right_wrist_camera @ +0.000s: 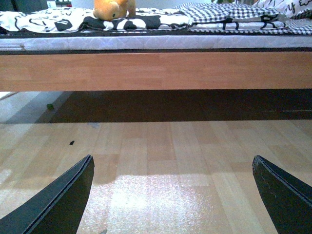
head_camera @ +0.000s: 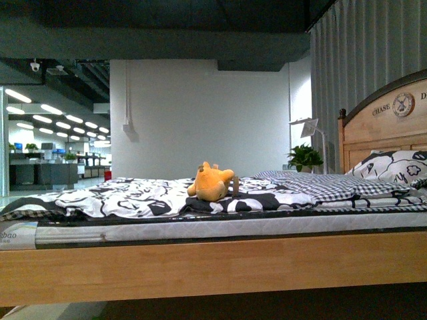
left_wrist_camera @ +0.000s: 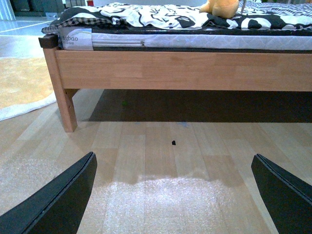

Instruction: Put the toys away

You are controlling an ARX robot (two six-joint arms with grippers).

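The wooden bed [head_camera: 200, 267] fills the lower front view with its black-and-white quilt [head_camera: 133, 197] across the middle, and the orange plush toy [head_camera: 212, 182] lies on the quilt at frame centre, back from the rail. The left gripper [left_wrist_camera: 173, 155] and right gripper [right_wrist_camera: 173, 156] sit low near the floor, fingers spread wide and empty. A good reach likely lifts an arm above the rail first, then closes on the toy's bulk, not the quilt.

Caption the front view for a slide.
Orange plush toy lies on the black-and-white quilt of a wooden bed.
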